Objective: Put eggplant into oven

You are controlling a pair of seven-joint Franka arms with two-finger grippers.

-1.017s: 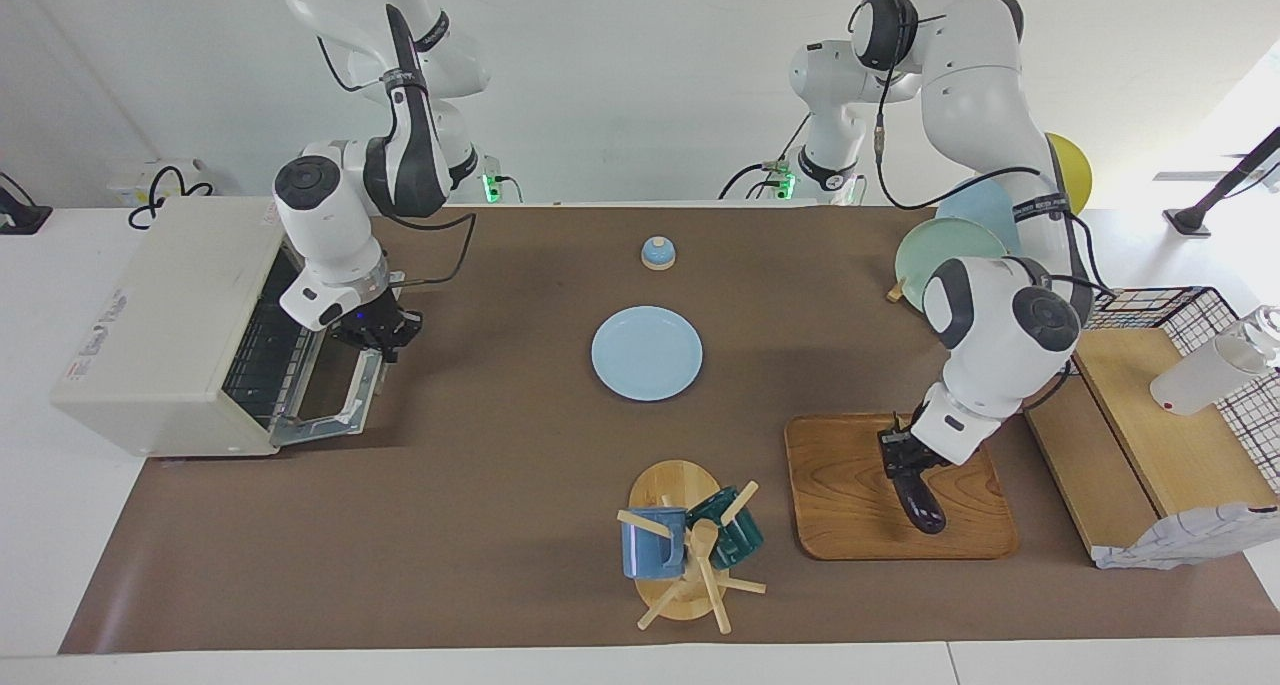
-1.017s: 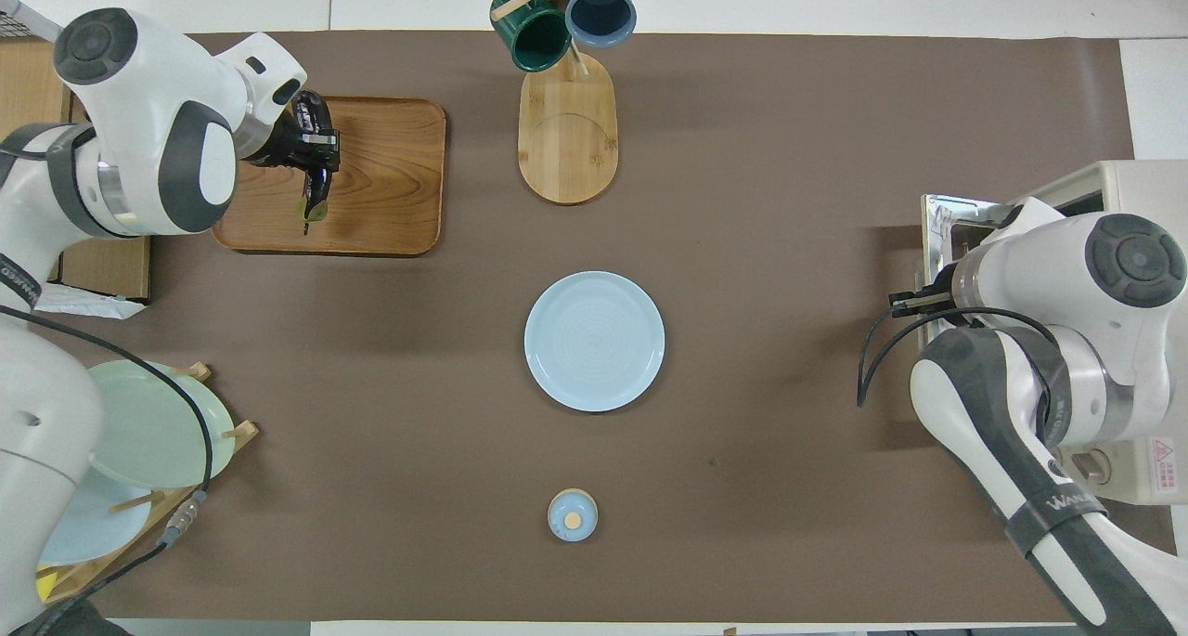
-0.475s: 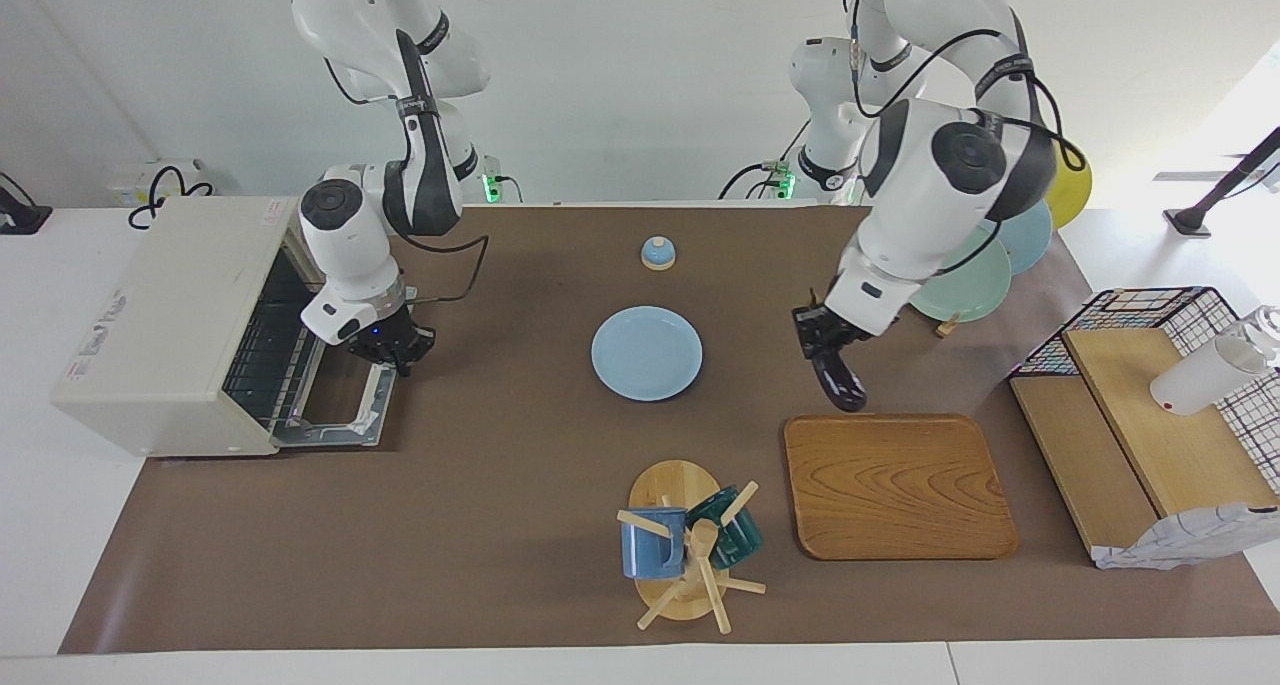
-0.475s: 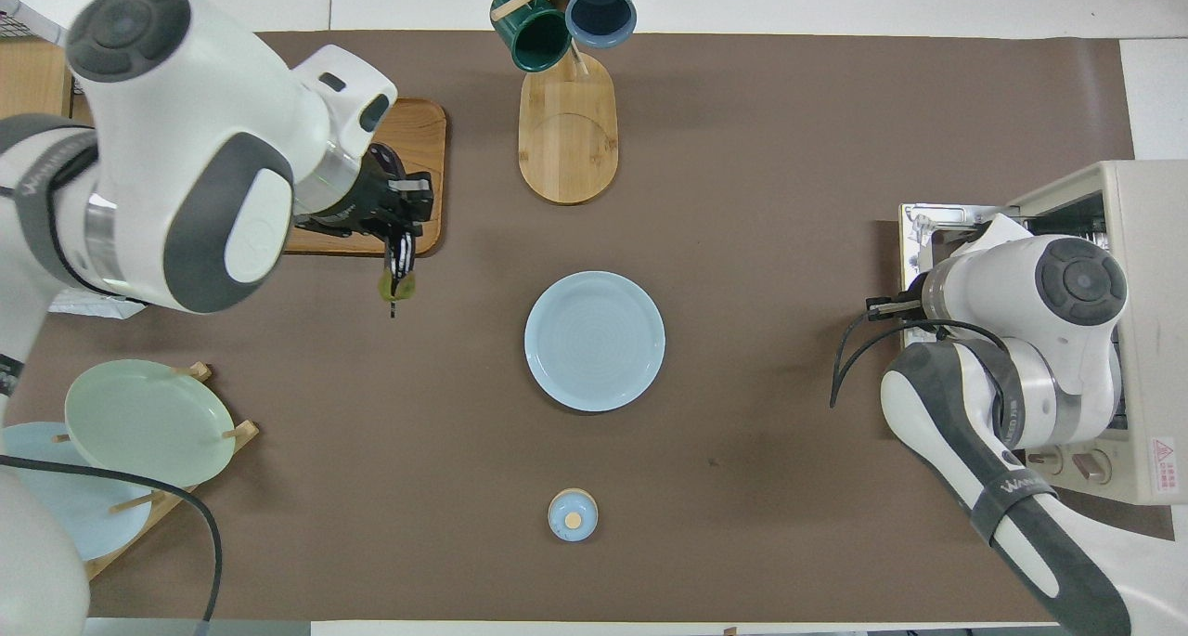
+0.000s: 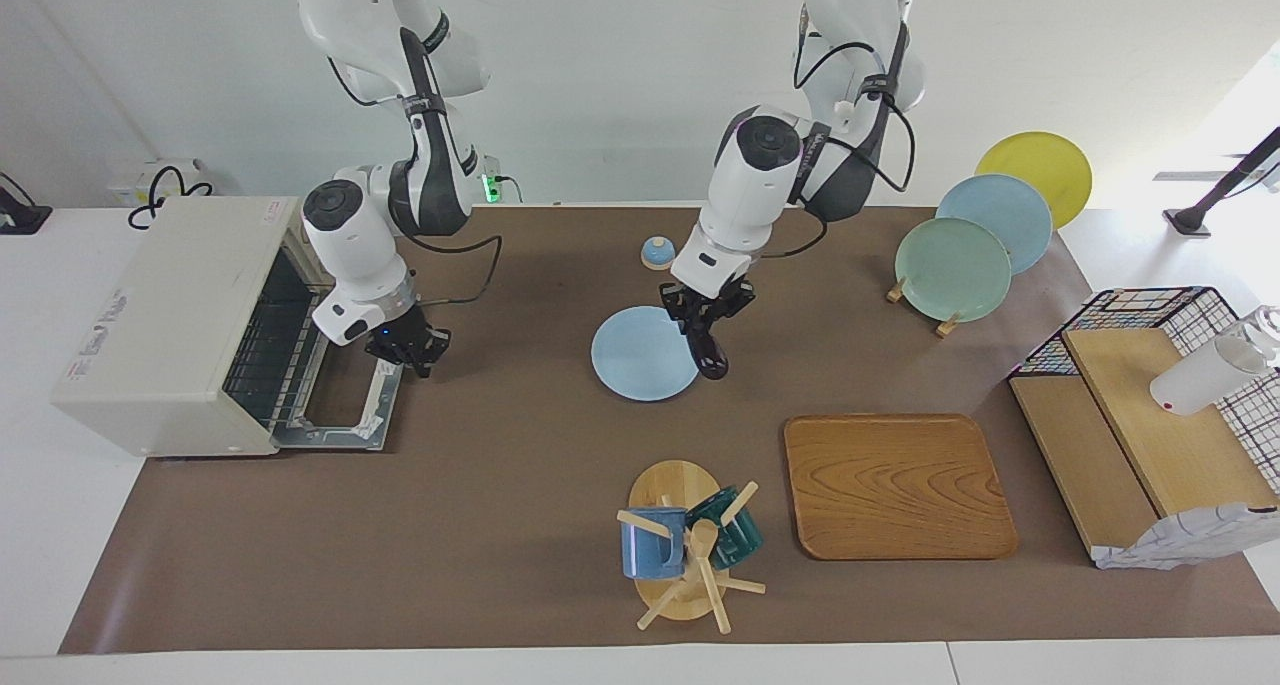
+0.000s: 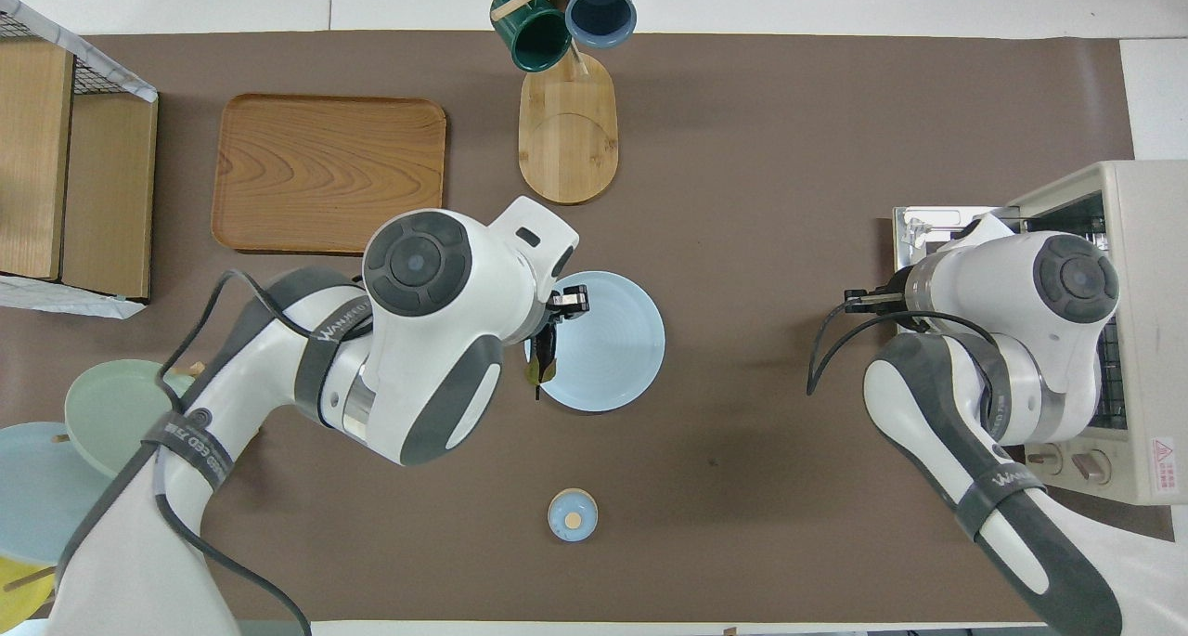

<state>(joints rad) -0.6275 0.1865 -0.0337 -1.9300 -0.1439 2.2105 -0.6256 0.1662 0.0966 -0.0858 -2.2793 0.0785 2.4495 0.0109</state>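
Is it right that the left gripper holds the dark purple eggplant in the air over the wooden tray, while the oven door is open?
Not quite. The left gripper does hold the dark purple eggplant in the air, but over the edge of the light blue round plate, not over the wooden tray, which lies bare. The facing view shows this. The cream-white oven's door is indeed open.

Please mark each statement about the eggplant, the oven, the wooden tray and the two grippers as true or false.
1. The left gripper holds the eggplant in the air. True.
2. The oven door is closed. False: it lies open.
3. The eggplant rests on the wooden tray. False: it hangs over the blue plate's edge.
4. The right gripper is shut, above the open door's edge. True.
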